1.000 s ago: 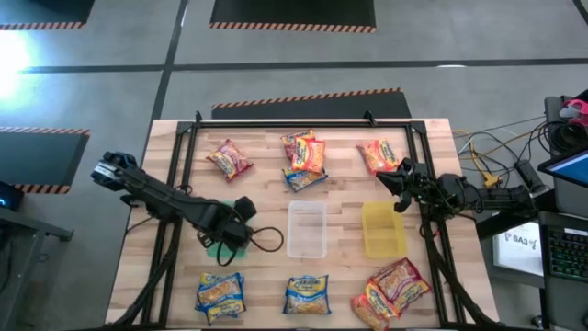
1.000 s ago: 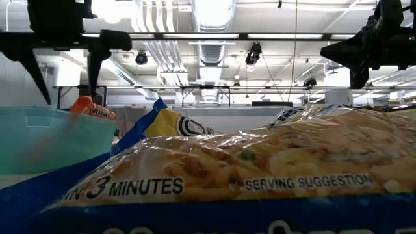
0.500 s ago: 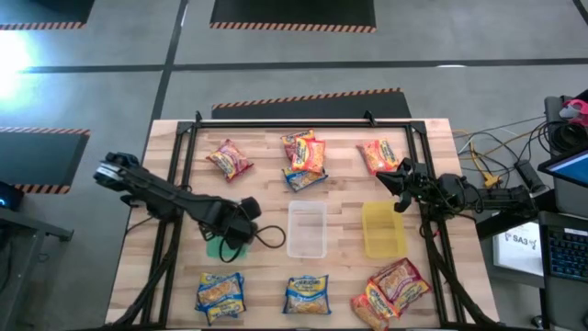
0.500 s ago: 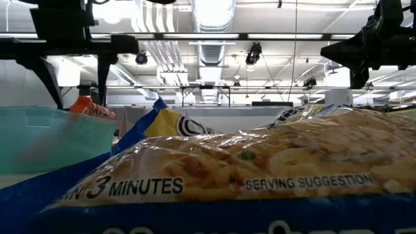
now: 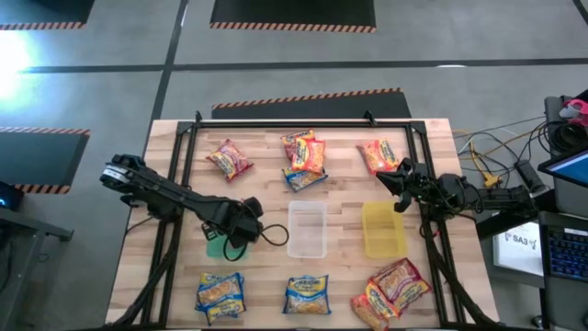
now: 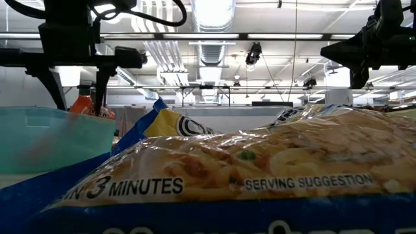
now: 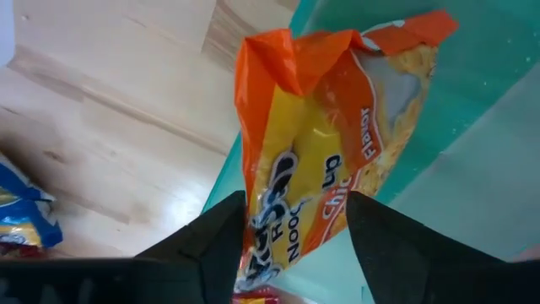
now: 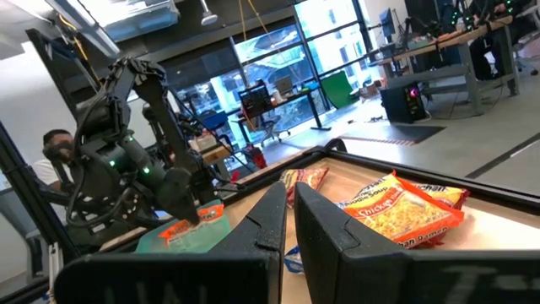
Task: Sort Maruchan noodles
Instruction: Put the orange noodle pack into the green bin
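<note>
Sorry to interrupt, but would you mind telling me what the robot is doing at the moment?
It is sorting ramen packets into bins. The left gripper is over the green bin with an orange packet between its fingers. The right gripper is shut and waits above the table near the yellow bin. Other packets lie along the table's far and near edges.

Left pincer (image 5: 223, 241) has shifted rightward over the green bin (image 5: 213, 248) — fingers narrowing.

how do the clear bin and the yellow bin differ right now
The clear bin is see-through and sits mid-table; the yellow bin is tinted but see-through too and sits to its right, nearer the right arm. The clear bin looks slightly longer. Both are rectangular, lie side by side, and appear to hold no packets.
</note>
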Available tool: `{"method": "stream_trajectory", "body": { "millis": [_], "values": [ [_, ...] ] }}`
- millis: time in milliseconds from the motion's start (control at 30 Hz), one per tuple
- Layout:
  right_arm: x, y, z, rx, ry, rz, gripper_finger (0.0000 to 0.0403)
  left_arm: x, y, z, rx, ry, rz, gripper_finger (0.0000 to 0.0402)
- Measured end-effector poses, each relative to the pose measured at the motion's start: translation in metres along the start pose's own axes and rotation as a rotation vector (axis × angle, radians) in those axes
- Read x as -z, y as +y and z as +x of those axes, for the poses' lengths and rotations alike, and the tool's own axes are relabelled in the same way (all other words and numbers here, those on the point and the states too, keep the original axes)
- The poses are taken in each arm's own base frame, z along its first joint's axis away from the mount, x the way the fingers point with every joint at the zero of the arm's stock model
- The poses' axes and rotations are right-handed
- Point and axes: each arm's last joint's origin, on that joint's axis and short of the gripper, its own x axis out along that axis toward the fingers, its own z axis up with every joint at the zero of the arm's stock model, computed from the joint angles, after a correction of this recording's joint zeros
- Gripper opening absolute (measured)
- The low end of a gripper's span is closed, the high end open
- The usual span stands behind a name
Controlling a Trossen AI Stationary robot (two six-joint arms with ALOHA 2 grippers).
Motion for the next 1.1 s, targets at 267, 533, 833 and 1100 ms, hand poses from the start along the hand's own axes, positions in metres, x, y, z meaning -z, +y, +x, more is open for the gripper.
{"method": "stream_trajectory", "body": {
  "millis": [267, 533, 833, 1100],
  "values": [
    [0.0, 0.0, 0.0, 0.0, 0.0, 0.0, 0.0018, -0.002, 0.005, 0.012, 0.08, -0.03, -0.023, 0.0146],
    [0.0, 0.0, 0.0, 0.0, 0.0, 0.0, 0.0018, -0.004, 0.005, 0.018, 0.099, -0.011, -0.025, 0.0095],
    [0.0, 0.0, 0.0, 0.0, -0.001, 0.0, 0.0018, -0.001, 0.003, 0.017, 0.119, 0.013, -0.076, 0.0008],
    [0.0, 0.0, 0.0, 0.0, 0.0, 0.0, 0.0018, 0.004, 0.0, 0.013, 0.147, 0.054, -0.186, 0.0001]
  ]
}}
